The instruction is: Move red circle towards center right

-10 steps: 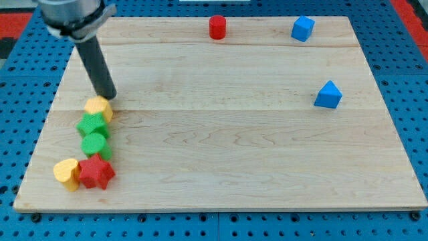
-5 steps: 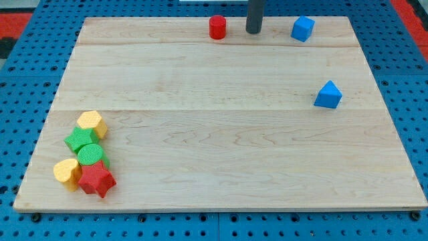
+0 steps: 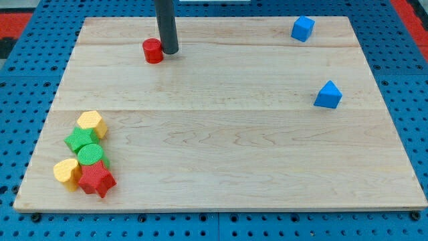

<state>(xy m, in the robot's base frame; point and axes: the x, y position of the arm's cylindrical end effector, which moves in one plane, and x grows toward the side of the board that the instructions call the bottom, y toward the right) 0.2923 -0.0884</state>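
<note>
My tip (image 3: 170, 51) touches the right side of the red circle (image 3: 153, 51), left of centre toward the back of the wooden desk (image 3: 221, 147). No claw appears, so I cannot tell its state.

Robotics lab bench: wooden board (image 3: 221, 161) on blue perforated mounting plate (image 3: 27, 87), toy blocks.

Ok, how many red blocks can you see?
2. The red circle is near the view's top, just left of my tip. The red star is at the view's bottom left, in the block cluster. None seem hidden.
</note>
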